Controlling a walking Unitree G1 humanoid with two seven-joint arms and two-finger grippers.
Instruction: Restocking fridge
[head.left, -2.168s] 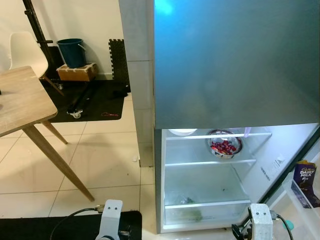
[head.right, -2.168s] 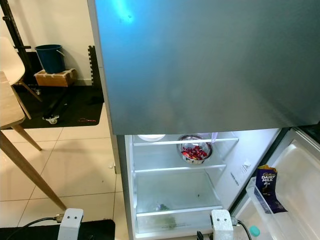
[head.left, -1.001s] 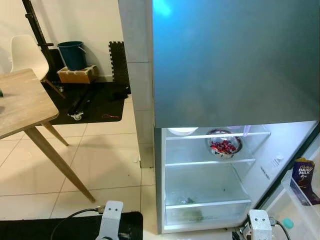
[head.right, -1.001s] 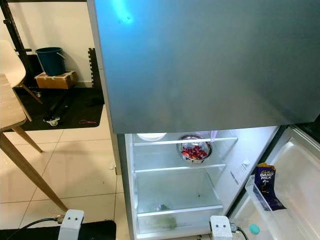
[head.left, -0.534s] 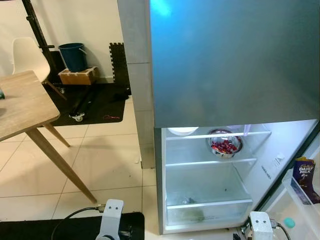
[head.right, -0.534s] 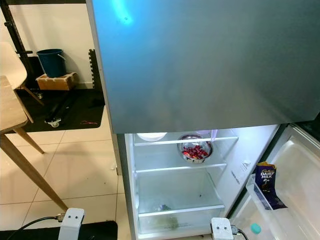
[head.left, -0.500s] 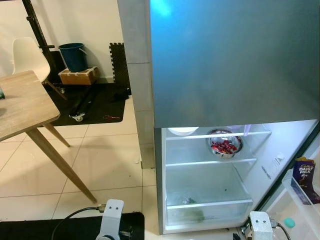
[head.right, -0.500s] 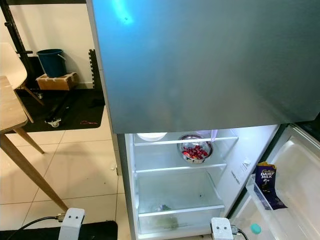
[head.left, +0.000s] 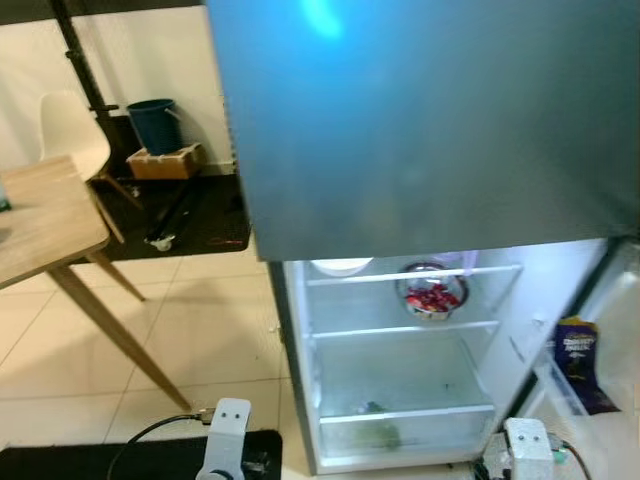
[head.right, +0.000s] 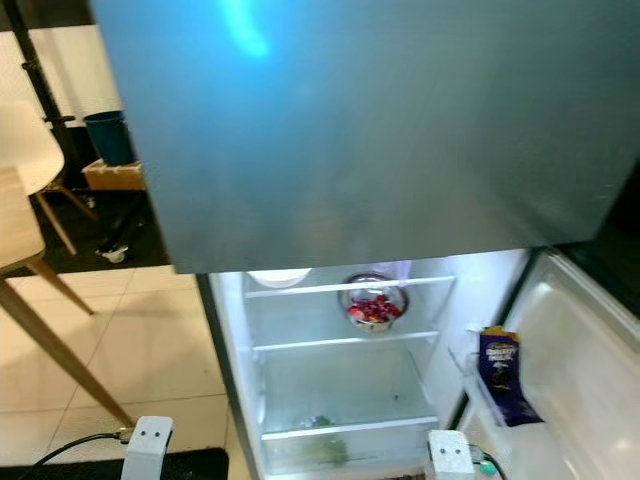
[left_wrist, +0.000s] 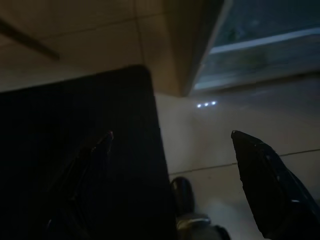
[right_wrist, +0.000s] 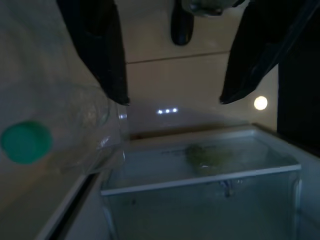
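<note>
Camera shift: whole view has swung since half a second ago; the fridge (head.left: 420, 130) sits further left and larger in frame, and the picture is blurred, so the robot appears to be turning or stepping, not the things.
Fridge state: lower compartment lit, its door (head.right: 585, 350) swung open on the robot's right; upper door shut.
Contents: steel bowl (head.left: 432, 294) of red food on the middle shelf, a white dish (head.left: 342, 266) on the shelf above; bottom drawer (head.left: 400, 430) holds something green, too dim to name.
Door rack: purple chocolate packet (head.right: 498, 372) stands upright in it; a clear bottle with a green cap (right_wrist: 25, 142) lies lower down.
Left gripper (left_wrist: 170, 150): hangs low over floor tile and a black mat (left_wrist: 75, 160), fingers spread wide, nothing held.
Right gripper (right_wrist: 172, 65): low beside the bottom drawer, fingers apart, empty.
Wooden table (head.left: 45, 220): stands well to the left.
Judgement: no item in hand; restocking likely needs a fetch next.
</note>
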